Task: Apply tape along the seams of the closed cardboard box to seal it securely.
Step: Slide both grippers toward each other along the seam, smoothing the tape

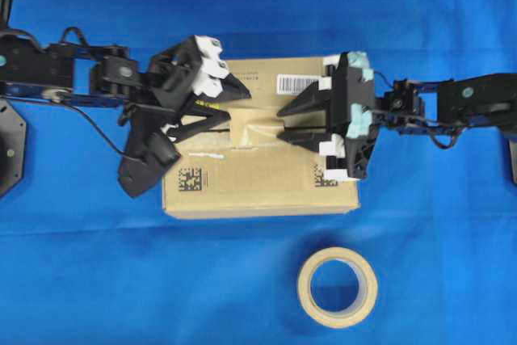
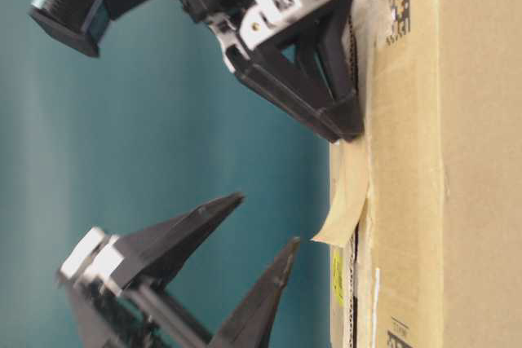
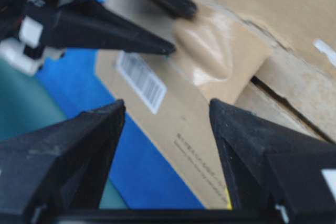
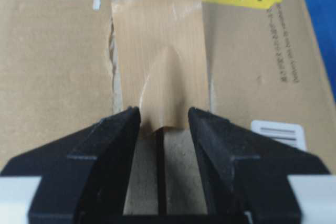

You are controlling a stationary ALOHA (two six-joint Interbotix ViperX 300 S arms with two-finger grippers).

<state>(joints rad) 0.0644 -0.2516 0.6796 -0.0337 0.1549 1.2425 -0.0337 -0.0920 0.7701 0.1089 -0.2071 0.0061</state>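
Overhead exterior: the cardboard box is seen lying on the blue tabletop, with a tape roll set apart in front of it. The tape is laid across the seams at the middle of the lid. The left gripper and the right gripper are aimed at it from opposite sides, each with fingers spread and nothing held.

Table-level exterior: this view is turned on its side. One edge of the tape is seen curling off the box, unstuck. One pair of spread fingers is pressed near that lifted edge, the other pair is held clear of the box.

Left wrist: the tape is shown with a raised wrinkle where it bridges the slit.

Right wrist: the tape is seen between the spread fingers, its near edge puckered and lifted over the seams.

The piece is judged light, thin, limp and sticky on its underside; it should be pressed flat from above at the loose edge, not pinched, since creasing is likely.
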